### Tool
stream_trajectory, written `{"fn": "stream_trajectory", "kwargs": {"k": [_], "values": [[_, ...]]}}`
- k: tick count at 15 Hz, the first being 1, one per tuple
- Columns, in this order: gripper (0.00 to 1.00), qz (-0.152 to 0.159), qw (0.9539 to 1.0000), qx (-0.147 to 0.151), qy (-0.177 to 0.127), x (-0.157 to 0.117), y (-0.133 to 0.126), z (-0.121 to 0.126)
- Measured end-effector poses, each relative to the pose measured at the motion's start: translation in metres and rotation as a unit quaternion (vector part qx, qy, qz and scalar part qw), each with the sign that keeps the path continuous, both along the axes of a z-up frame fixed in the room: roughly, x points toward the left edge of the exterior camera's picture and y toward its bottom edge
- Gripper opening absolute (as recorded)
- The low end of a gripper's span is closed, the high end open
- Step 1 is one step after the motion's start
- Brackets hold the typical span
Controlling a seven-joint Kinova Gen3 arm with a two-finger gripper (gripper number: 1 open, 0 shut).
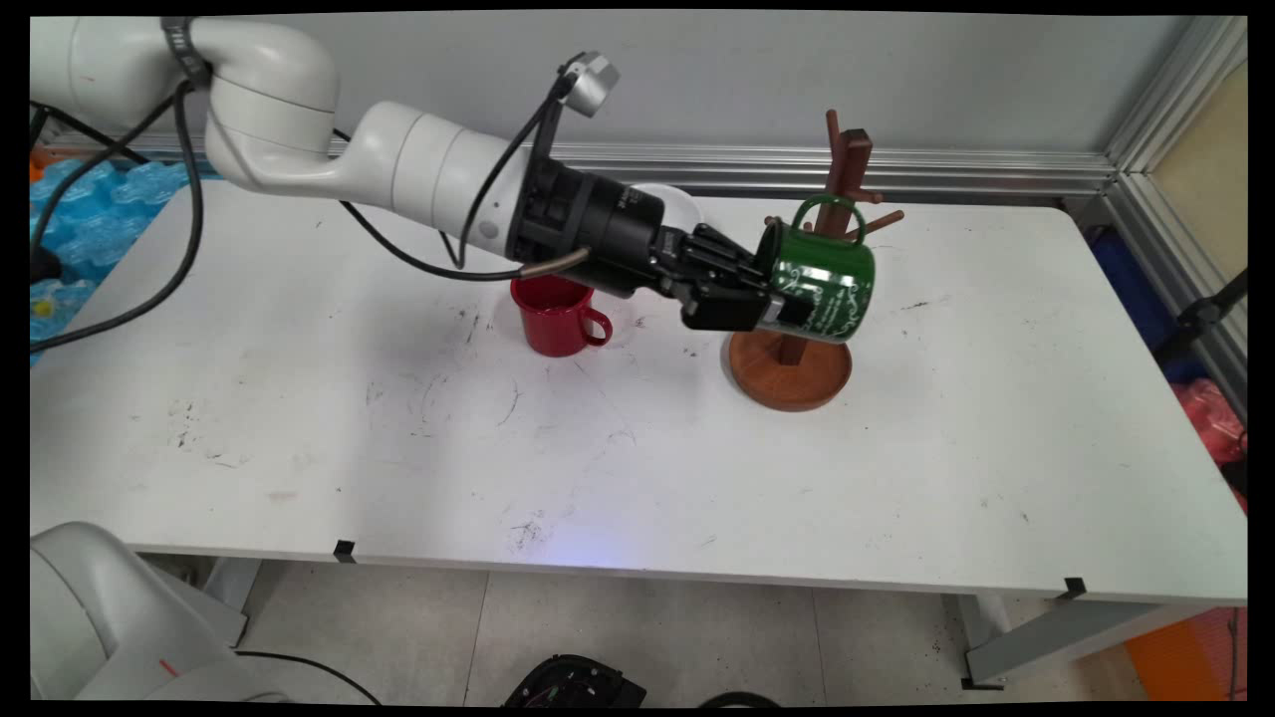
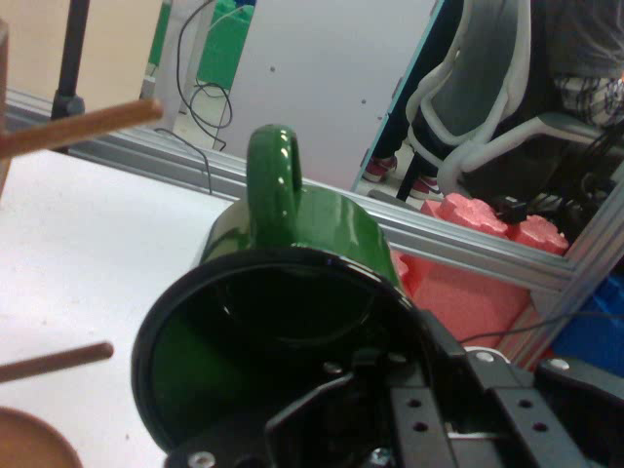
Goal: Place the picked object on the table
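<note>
My gripper (image 1: 772, 299) is shut on the rim of a green mug (image 1: 823, 283) with white lettering and holds it on its side, mouth toward the hand, handle up. The mug hangs in front of a brown wooden mug tree (image 1: 792, 368), and its handle (image 1: 829, 207) is level with the tree's upper pegs (image 1: 882, 221); I cannot tell whether it touches one. In the hand view the green mug (image 2: 292, 292) fills the middle, one finger reaches inside its dark mouth, and two pegs (image 2: 78, 127) poke in from the left.
A red mug (image 1: 556, 315) stands upright on the table (image 1: 398, 448) under the arm's wrist, handle to the right. A white bowl or plate (image 1: 677, 204) peeks out behind the wrist. An aluminium rail (image 1: 946, 169) runs along the table's far edge.
</note>
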State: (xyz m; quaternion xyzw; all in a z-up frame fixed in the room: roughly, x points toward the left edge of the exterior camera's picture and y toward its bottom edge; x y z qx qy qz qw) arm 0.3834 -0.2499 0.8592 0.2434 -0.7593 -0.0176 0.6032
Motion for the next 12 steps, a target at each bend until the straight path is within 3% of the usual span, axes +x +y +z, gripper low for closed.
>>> {"fn": "stream_trajectory", "kwargs": {"k": [12], "values": [[0.0,-0.008,0.9993,0.001,-0.038,0.034,0.008,-0.01]]}}
